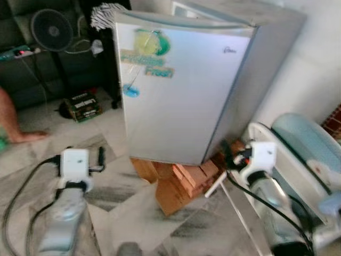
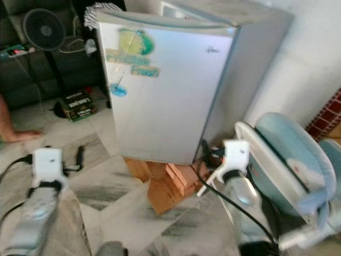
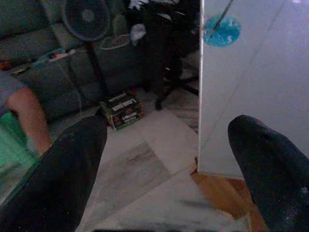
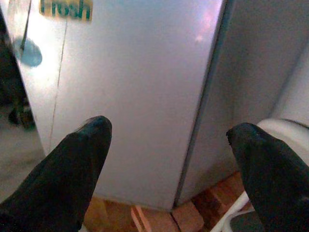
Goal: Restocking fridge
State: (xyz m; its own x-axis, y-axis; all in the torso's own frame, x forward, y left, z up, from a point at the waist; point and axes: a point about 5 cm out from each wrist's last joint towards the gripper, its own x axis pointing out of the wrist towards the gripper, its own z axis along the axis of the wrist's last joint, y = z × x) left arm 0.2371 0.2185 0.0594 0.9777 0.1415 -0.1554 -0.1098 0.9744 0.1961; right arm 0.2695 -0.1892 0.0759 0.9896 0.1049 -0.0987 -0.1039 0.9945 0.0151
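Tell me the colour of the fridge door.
The fridge door is silver-grey, with a green and yellow sticker; clearest in the left eye view.

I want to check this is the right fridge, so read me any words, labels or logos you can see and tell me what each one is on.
"Fresh": green lettering on the sticker on the fridge door; the sticker's line above it is too blurred to read.
Small dark logo at the door's top corner: too small to read.
Print on the dark box on the floor: too blurred to read.
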